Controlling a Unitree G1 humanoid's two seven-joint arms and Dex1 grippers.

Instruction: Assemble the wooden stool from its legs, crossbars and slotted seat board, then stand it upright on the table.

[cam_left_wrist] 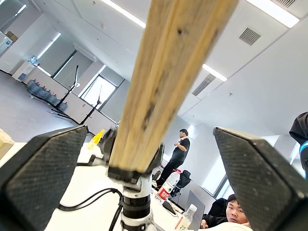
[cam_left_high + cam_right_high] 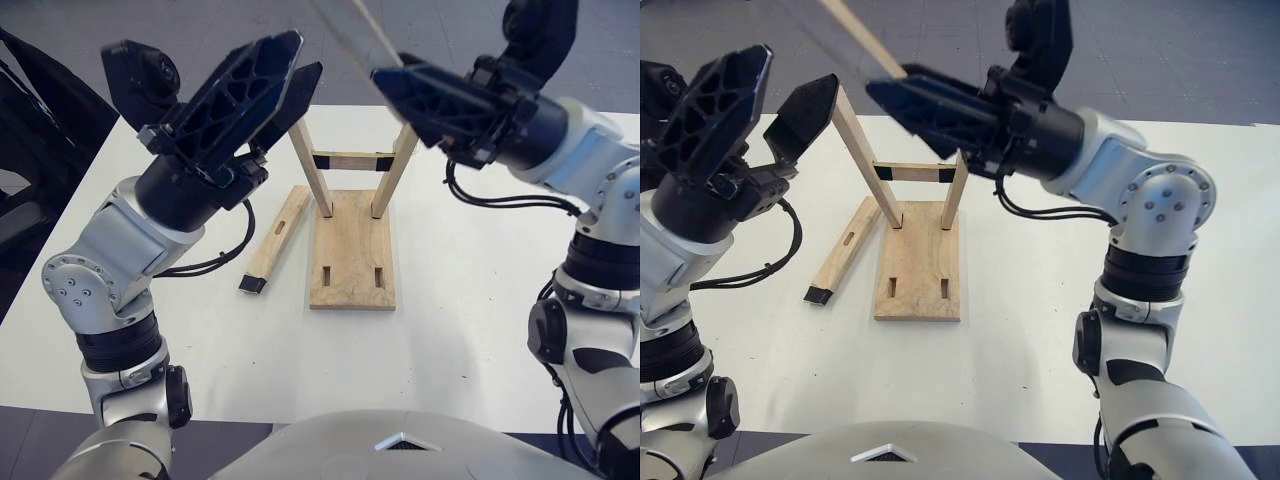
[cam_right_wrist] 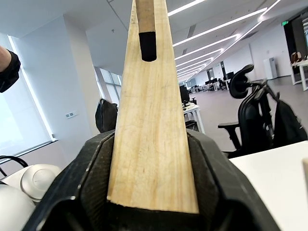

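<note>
Flat pale wooden seat board lies mid-tabletop, two upright legs and a crossbar slotted in. The right gripper has its jaws clamped on a third slotted wooden leg, held aloft. The left gripper gapes wide, empty. Next, I'd guess, comes passing that leg to the left gripper.

Open-plan office: ceiling strip lights, rows of desks, black swivel chair, large windows.

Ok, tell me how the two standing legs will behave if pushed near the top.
Probably stiff sideways: a crossbar ties the two legs together. Pushed forward or back they may rock loose, since only slots in the board seem to hold them. The flat board would likely slide, not tip.
</note>
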